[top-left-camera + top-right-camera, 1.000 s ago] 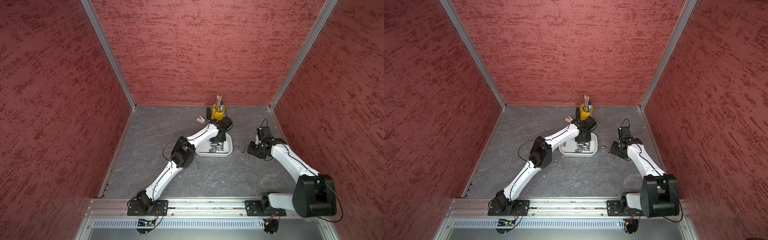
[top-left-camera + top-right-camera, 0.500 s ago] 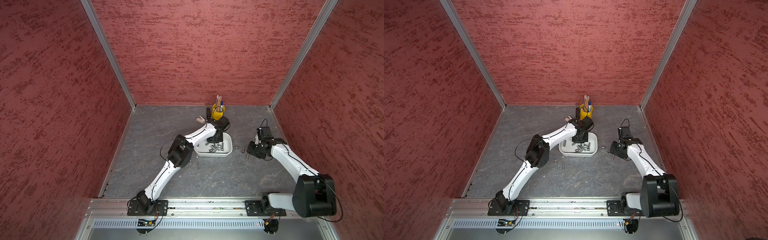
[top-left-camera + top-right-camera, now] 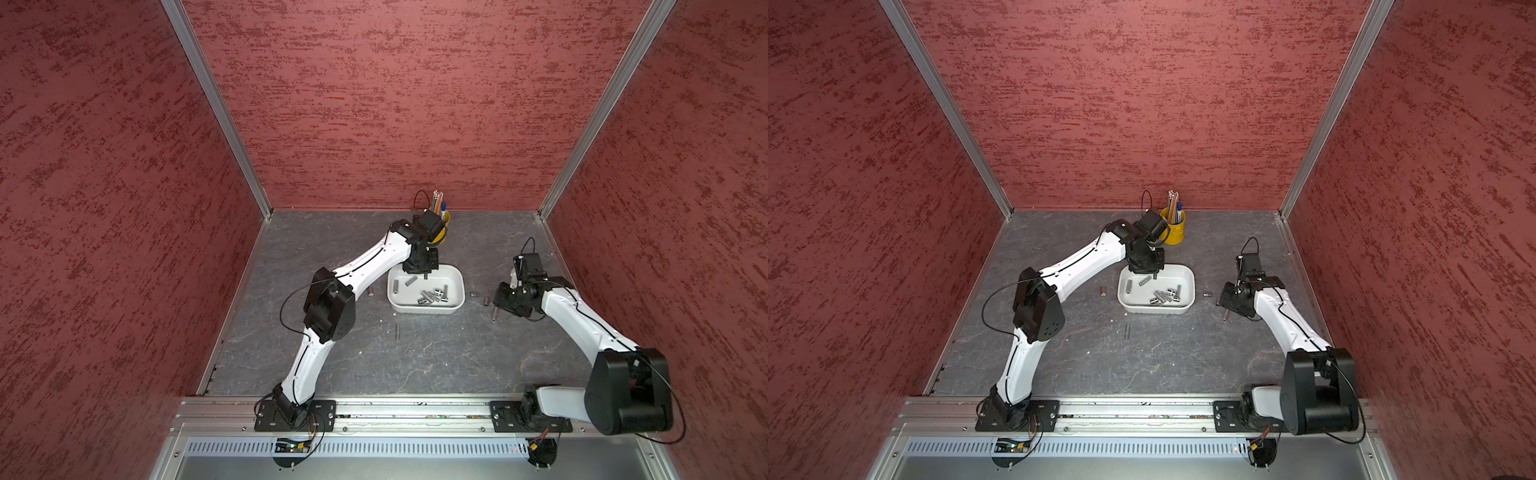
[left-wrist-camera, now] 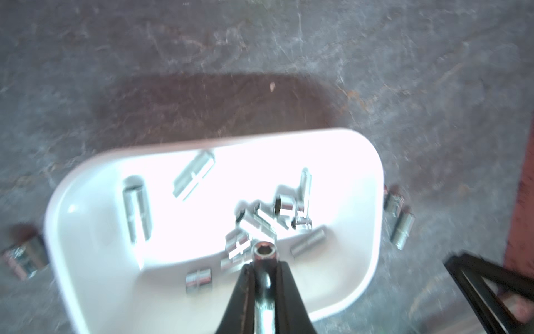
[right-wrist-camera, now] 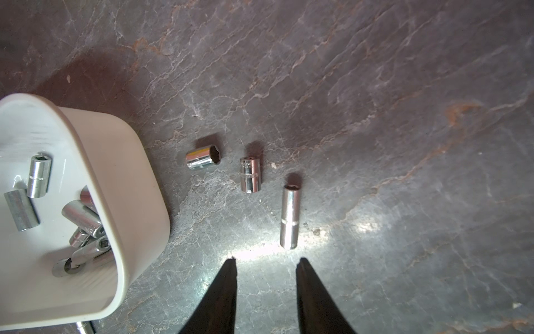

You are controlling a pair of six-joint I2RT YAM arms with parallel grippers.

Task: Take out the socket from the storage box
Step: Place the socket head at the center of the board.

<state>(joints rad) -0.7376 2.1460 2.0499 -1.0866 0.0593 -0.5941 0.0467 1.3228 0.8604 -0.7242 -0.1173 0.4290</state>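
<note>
Inside left hand (image 4: 264,266), the wrist view and both top views show a socket (image 4: 264,252).

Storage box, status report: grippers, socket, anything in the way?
Left gripper shut on a socket, above the storage box. Right gripper open, empty, beside three loose sockets on the table. Way out looks unobstructed.

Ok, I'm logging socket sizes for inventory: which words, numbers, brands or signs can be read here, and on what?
No text can be read anywhere.
Chrome steel sockets on the grey stone-look tabletop: knurled bands only, no size stamp shows.
Sockets inside the shallow white plastic storage box: no marking legible.
Gripped socket in the left hand: only its hex opening shows.
Pens in the yellow cup: too small.
</note>
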